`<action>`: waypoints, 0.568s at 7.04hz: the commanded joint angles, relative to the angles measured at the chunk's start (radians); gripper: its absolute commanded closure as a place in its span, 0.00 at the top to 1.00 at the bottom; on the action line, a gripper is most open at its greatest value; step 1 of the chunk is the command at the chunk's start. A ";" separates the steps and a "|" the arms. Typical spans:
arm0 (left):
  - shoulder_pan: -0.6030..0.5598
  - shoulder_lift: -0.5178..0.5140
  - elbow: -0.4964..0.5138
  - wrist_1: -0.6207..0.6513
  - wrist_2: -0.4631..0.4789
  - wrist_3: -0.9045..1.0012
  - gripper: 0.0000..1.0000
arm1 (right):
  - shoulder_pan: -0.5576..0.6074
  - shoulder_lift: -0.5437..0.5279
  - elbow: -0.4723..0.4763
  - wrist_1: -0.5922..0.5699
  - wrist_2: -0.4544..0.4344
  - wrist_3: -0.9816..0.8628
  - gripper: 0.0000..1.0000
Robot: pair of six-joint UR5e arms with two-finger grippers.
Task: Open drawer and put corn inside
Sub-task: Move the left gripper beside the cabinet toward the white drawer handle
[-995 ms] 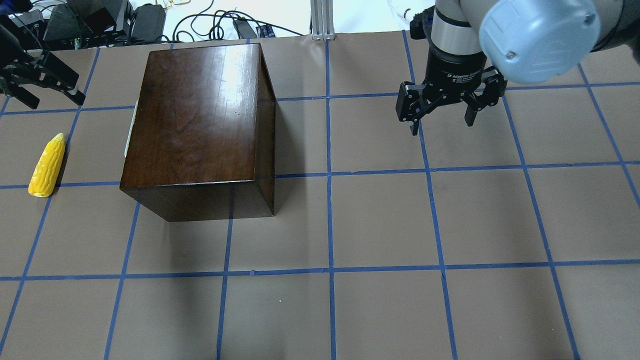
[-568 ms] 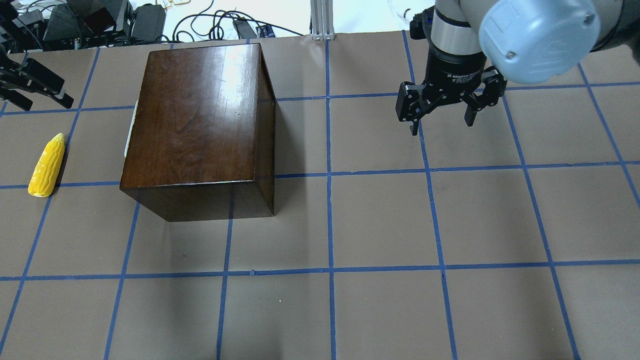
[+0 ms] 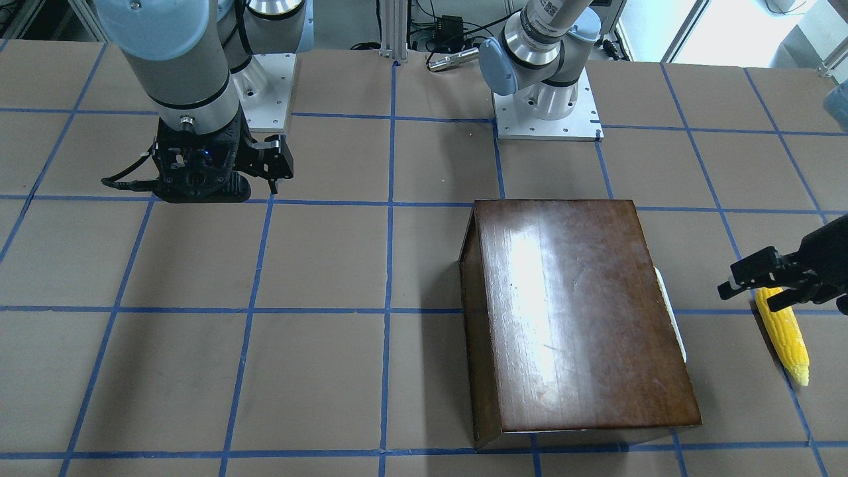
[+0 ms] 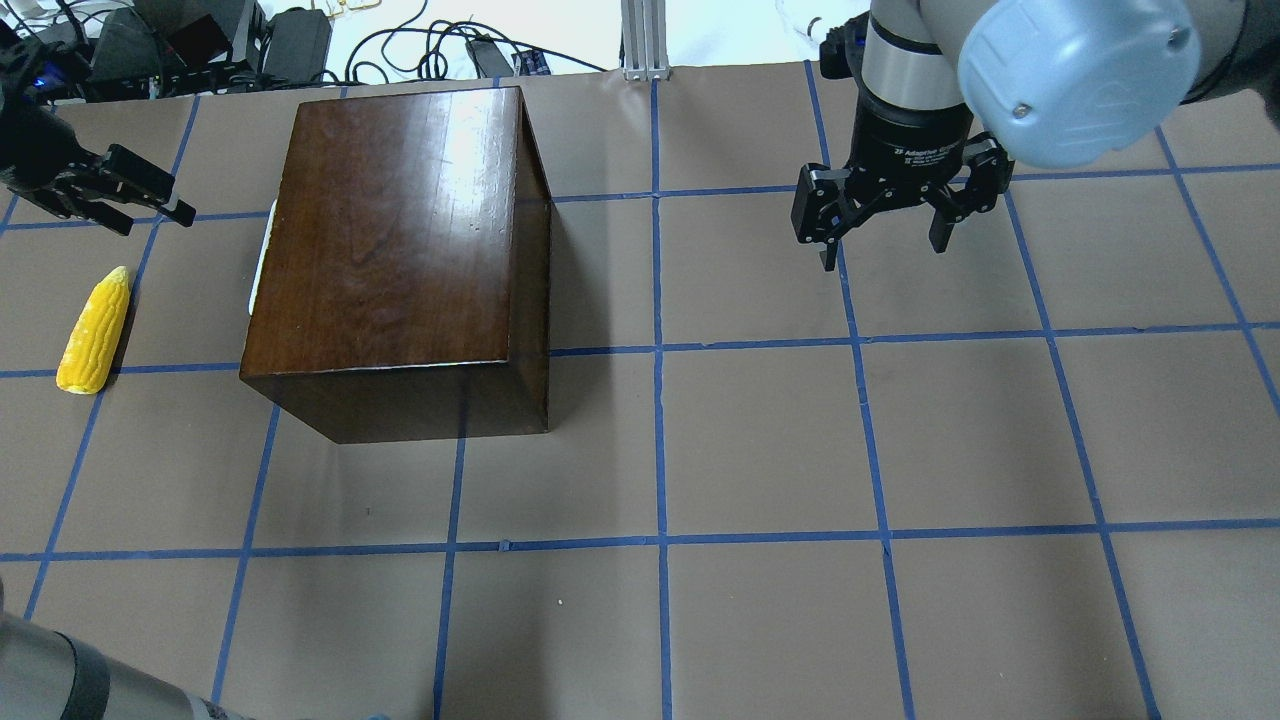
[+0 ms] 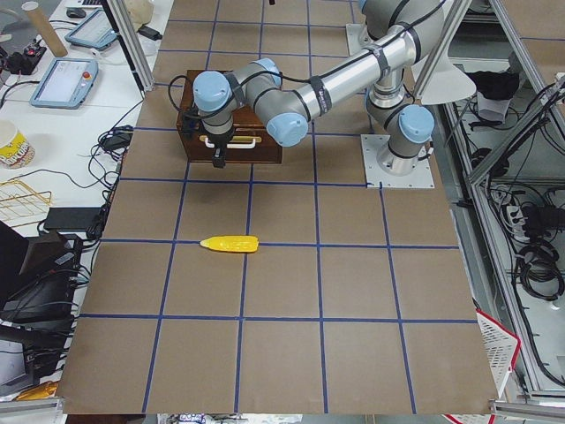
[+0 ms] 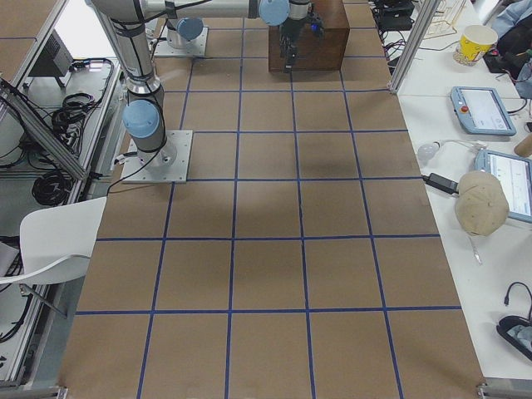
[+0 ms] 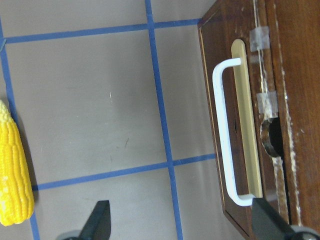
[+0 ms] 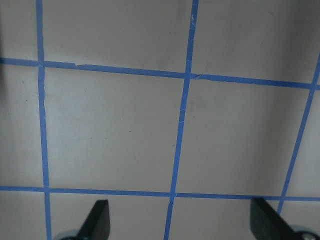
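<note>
The glossy dark-brown box (image 4: 400, 230) stands on the table's left half, but on the right in the front view (image 3: 576, 311). Its drawer is shut; the worn brown front (image 7: 212, 75) with a white handle (image 7: 222, 135) faces my left gripper. The handle shows as a white sliver in the overhead view (image 4: 262, 260). The yellow corn (image 4: 93, 330) lies on the table left of the box, also in the left wrist view (image 7: 14, 175). My left gripper (image 4: 160, 220) is open and empty, between corn and drawer front, apart from both. My right gripper (image 4: 884, 255) is open and empty over bare table at the far right.
Cables and black electronics (image 4: 200, 40) lie beyond the table's far edge, with an aluminium post (image 4: 645, 40). The arm bases (image 3: 546, 99) stand at the robot's side. A part of the left arm (image 4: 60, 685) shows at the overhead view's near left corner.
My left gripper has moved right, toward the box's drawer side, and part of the left arm has come into the near left corner. The right arm, corn and box have not moved.
</note>
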 commanded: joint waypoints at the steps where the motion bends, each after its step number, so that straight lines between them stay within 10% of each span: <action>1: -0.004 -0.031 -0.002 -0.008 -0.044 -0.046 1.00 | 0.000 0.000 0.000 0.000 0.000 0.000 1.00; 4: -0.006 -0.054 -0.032 -0.008 -0.101 -0.055 1.00 | 0.000 0.000 0.000 0.000 0.000 0.000 1.00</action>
